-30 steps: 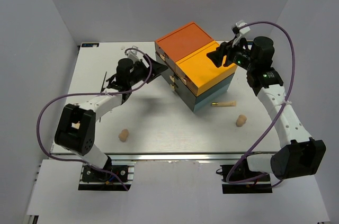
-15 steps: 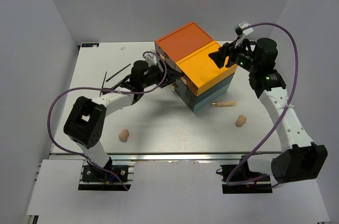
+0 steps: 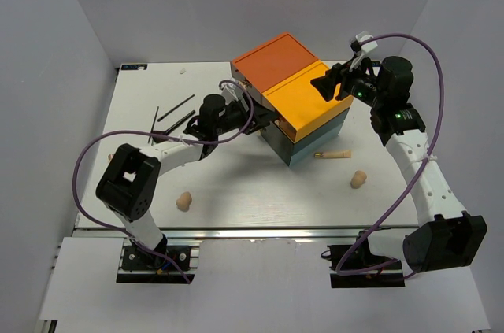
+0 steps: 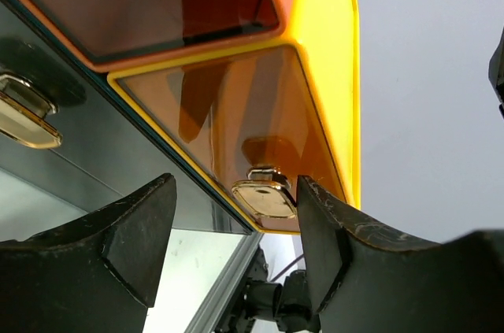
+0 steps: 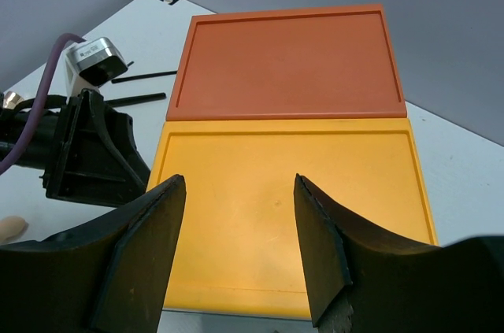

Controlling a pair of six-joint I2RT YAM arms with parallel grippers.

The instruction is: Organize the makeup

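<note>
Makeup sticks (image 3: 176, 109), thin and black, lying on the desk (image 3: 236, 191) at far left; beige puff (image 3: 184, 201) near the front edge. Left tool (image 3: 256, 122) spread wide at the box (image 3: 291, 101) front, straddling a gold handle (image 4: 264, 197) under the yellow lid (image 5: 291, 223), clamping nothing. Beige gold-tipped tube (image 3: 334, 155) and sponge (image 3: 359, 179) lying on the desk right of the box. Right tool (image 3: 323, 85) spread wide, empty, hovering over the yellow lid.
</note>
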